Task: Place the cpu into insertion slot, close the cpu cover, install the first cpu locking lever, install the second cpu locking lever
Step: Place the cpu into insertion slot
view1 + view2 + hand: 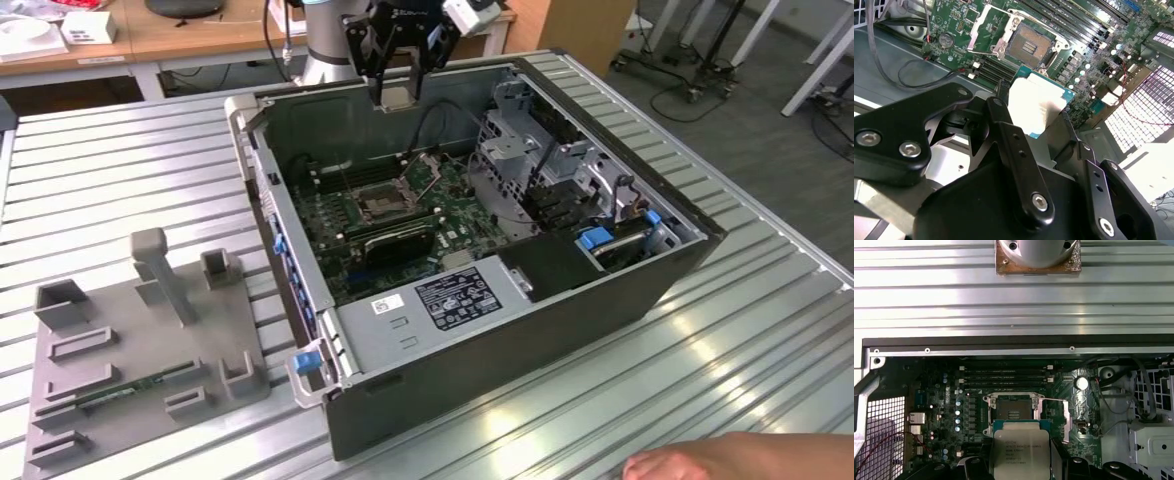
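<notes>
Small flat square silver-tan cpu is being gripped between the 2 black fingers of the gripper, well above the open grey computer case. Square dark silver-rimmed insertion slot is being left uncovered on the green circuit board, well below the fingertips and, judged from both wrist views, just beyond the chip's far edge.

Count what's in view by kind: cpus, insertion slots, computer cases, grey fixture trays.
cpu: 1
insertion slot: 1
computer case: 1
grey fixture tray: 1
Total: 4
</notes>
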You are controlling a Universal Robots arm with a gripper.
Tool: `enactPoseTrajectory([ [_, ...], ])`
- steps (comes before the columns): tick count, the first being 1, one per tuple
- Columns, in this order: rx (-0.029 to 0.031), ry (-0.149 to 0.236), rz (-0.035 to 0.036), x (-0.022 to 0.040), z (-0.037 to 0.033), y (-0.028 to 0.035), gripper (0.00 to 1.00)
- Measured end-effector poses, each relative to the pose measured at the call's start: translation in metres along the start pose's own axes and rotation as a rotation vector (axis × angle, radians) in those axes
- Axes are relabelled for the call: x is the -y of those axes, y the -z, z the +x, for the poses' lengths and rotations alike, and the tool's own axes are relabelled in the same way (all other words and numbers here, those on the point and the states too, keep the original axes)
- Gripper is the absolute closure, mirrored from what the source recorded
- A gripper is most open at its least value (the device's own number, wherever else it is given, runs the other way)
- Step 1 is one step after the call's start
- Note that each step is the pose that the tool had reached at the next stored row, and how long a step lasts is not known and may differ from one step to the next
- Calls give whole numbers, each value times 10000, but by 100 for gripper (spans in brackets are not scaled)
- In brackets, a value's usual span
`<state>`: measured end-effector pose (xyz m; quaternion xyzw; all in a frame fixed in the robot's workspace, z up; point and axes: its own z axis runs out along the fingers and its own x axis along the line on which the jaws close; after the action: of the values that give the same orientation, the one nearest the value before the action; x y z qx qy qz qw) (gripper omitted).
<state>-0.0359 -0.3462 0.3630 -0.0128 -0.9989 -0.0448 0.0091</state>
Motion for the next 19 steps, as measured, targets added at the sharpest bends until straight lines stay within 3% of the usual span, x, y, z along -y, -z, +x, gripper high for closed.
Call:
enactPoseTrajectory([
  [19, 0, 0, 0, 4, 0, -37, 46],
])
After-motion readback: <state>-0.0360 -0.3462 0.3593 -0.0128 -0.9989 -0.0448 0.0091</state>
